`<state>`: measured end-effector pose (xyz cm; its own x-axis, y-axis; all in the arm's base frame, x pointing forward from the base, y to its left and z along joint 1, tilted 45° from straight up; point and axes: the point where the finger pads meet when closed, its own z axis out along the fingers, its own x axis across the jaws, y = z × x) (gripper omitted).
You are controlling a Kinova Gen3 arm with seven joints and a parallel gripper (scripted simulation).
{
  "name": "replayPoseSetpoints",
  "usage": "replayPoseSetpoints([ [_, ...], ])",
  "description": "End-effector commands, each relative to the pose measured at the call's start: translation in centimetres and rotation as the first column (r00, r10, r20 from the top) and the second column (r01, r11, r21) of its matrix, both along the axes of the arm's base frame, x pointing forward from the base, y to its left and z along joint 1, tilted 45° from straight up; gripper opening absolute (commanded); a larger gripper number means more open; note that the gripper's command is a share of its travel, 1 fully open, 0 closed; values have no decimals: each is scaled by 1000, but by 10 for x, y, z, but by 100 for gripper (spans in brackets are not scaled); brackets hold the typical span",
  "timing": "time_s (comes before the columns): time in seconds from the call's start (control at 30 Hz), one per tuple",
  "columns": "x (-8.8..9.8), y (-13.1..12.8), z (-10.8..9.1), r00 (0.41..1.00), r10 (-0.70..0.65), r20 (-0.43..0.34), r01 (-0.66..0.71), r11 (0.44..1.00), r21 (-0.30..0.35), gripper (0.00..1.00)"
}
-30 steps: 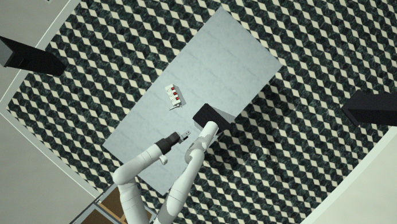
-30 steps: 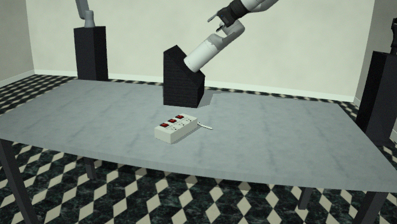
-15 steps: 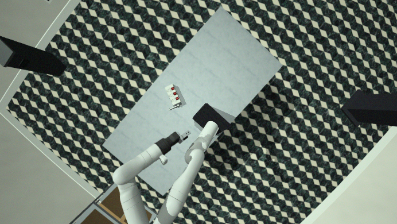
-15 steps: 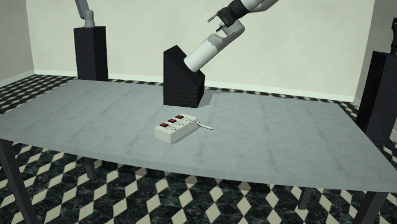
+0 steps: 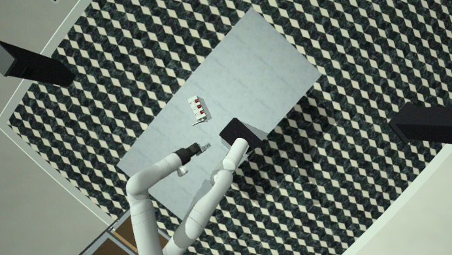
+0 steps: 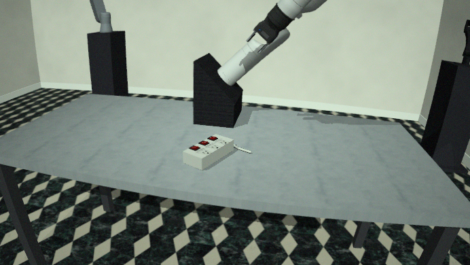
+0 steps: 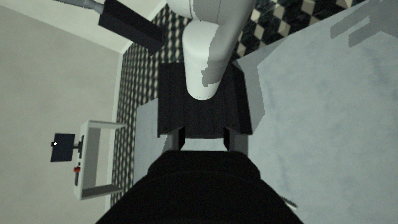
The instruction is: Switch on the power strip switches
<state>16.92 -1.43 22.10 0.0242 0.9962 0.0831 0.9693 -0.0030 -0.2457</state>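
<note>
A white power strip (image 5: pixel 199 109) with three red rocker switches in a row lies flat and right way up near the middle of the grey table; it also shows in the exterior view (image 6: pixel 208 151), with a short white cord stub (image 6: pixel 243 149) at its far end. The switch labels are too small to read. My gripper (image 5: pixel 206 146) is open and empty, high above the table and well away from the strip, near the arm's base side. It also shows at the top of the exterior view (image 6: pixel 256 41). The strip is not in the wrist view, where my fingers frame the arm's black base.
The arm's black wedge-shaped base block (image 6: pixel 214 93) stands on the table's far edge behind the strip. Black pedestals stand off the table at the left (image 6: pixel 107 62) and right (image 6: pixel 448 112). A checkered floor surrounds the table.
</note>
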Motion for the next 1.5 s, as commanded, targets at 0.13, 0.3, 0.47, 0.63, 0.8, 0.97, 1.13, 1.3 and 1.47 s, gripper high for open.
replayPoseSetpoints([
  [0.13,50,41,-43,950,-291,-110,303,946,115,100],
  [0.3,104,71,-84,793,-563,-233,601,784,152,100],
  [0.47,126,79,-103,696,-658,-287,710,690,142,100],
  [0.63,175,89,-155,400,-822,-404,909,413,60,100],
  [0.8,209,87,-206,108,-879,-465,986,154,-61,100],
  [0.97,218,85,-223,13,-880,-474,992,72,-106,100],
  [1.13,218,85,-223,13,-880,-474,992,72,-106,100],
  [1.3,218,85,-223,13,-880,-474,992,72,-106,100],
  [1.47,221,84,-231,-28,-879,-476,991,37,-126,100],
])
